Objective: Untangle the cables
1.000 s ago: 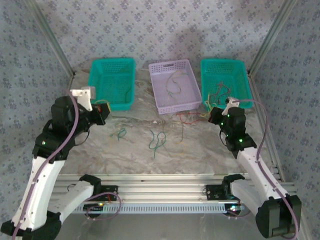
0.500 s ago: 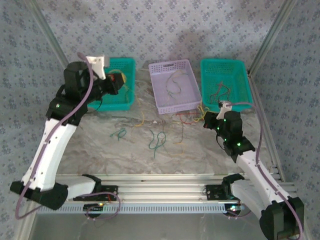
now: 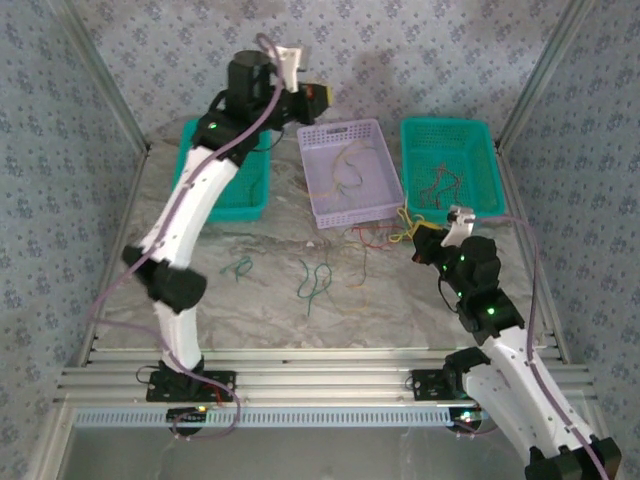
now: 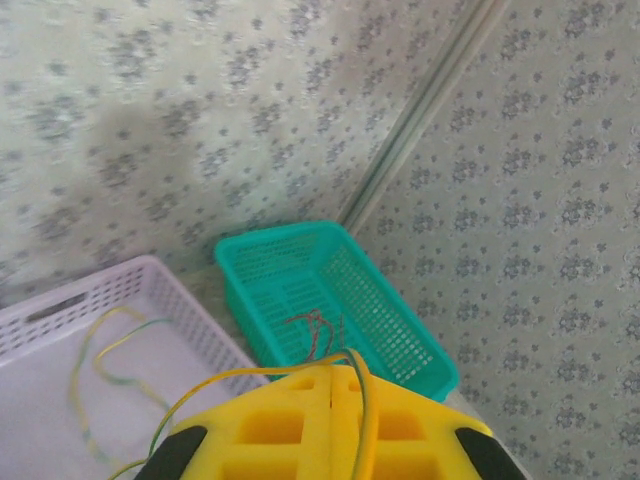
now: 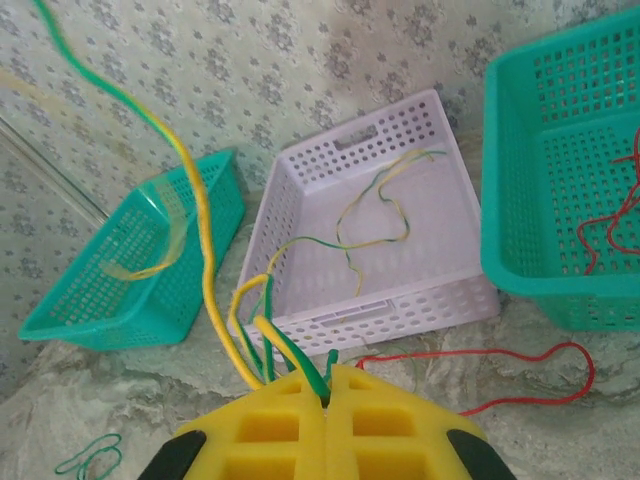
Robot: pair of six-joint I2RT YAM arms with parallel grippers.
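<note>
The cables bunch in a red and yellow snarl on the table, at 5 o'clock off the lilac basket. Loose green strands lie apart from it, at 7 o'clock off that basket. Yellow-green loops rest inside the basket, and red ones sit in the right teal basket at its 3 o'clock.

The right gripper sits low at the snarl's 3 o'clock edge. Its wrist view shows the yellow pads pressed together on a bunch of yellow and green wires. One yellow-green strand climbs from that bunch toward 11 o'clock.

The left gripper hangs high at the lilac basket's 11 o'clock, with the left teal basket at its 7 o'clock. Its own pads are clamped on a thin yellow-green wire that arcs away toward 8 o'clock.
</note>
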